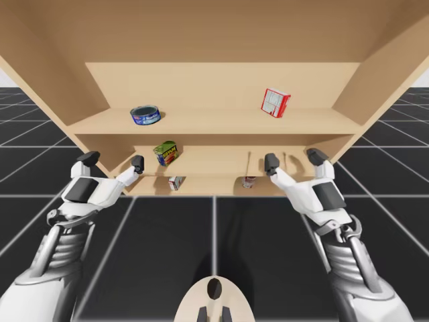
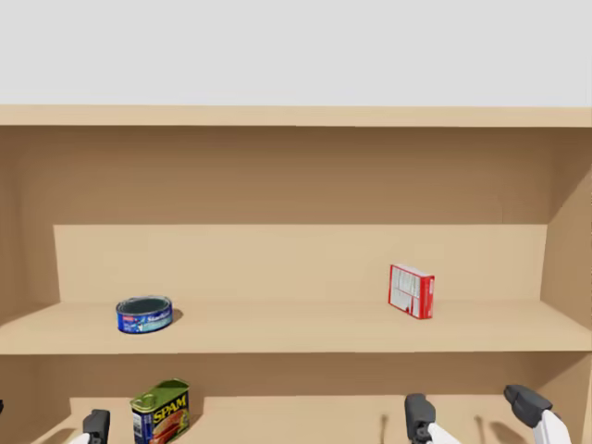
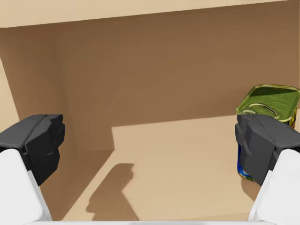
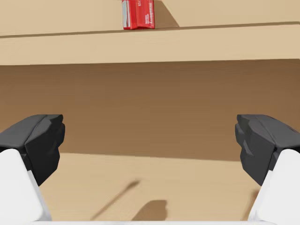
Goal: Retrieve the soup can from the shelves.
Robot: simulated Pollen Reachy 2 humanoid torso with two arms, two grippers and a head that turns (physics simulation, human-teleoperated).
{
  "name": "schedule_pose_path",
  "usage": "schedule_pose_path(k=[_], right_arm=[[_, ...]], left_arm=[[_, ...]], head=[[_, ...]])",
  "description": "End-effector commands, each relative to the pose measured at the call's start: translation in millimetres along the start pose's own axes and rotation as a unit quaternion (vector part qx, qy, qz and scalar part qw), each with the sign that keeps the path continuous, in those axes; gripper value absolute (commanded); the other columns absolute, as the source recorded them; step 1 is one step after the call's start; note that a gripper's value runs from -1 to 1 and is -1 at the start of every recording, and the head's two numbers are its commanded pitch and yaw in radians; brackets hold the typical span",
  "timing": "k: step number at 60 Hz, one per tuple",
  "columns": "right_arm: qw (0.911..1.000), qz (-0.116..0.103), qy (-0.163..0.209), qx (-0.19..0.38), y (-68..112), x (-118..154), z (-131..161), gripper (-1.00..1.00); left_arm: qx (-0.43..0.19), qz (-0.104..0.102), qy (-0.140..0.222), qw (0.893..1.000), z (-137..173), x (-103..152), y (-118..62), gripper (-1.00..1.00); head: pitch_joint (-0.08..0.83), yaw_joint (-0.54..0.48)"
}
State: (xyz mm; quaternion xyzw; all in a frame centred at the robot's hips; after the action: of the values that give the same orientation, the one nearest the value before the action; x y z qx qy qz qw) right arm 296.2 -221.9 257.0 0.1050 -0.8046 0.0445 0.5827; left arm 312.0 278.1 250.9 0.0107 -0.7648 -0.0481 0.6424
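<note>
Light is bright and even. The top faces of the shelf unit's point(image 1: 214, 121) boards glow pale, while their undersides and the back panels turn a darker brown. The red box point(image 2: 411, 291) and the flat blue round can point(image 2: 143, 314) throw short, soft shadows to their right. A soft grey shadow lies on the board ahead of the left gripper point(image 3: 150, 140), and the lid of the green rectangular can point(image 3: 269, 101) shines glossily. The high view splays the side walls outward.

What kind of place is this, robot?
Probably a pretend pantry in a simulator: wooden shelves hold a flat blue can and a red box above a black grid floor.
</note>
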Motion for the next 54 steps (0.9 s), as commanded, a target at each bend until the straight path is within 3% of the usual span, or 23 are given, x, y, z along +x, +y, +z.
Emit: schedule_pose_path(k=[1, 10, 30, 45, 54], right_arm=[[0.9999, -0.006, -0.009, -0.009, 2.8, 0.1, 1.8, -1.0], [1.0, -0.003, -0.004, -0.007, 0.8, -0.8, -1.0, -1.0], [0.9999, 0.004, 0.001, -0.013, 0.9, -2.3, -2.1, -1.0], [0.9999, 0.005, 0.001, -0.011, 1.5, -3.0, -3.0, -1.0], [0.9999, 0.005, 0.002, -0.01, 2.4, -3.7, -3.4, -1.0]], left_arm=[[0.0, -0.001, 0.0, 1.0, -0.2, -0.3, 0.2, -1.0], [0.002, -0.002, -0.001, 1.0, -0.1, -0.4, 0.8, -1.0], [0.002, -0.004, -0.004, 1.0, -0.4, -0.8, 1.7, -1.0], [-0.003, 0.001, -0.012, 1.0, 1.6, 2.8, 2.7, -1.0], [-0.006, 0.004, -0.019, 1.0, 2.0, 4.8, 2.6, -1.0]], head=[[0.001, -0.02], [0.042, -0.02], [0.315, -0.03], [0.485, -0.17], [0.543, -0.24]])
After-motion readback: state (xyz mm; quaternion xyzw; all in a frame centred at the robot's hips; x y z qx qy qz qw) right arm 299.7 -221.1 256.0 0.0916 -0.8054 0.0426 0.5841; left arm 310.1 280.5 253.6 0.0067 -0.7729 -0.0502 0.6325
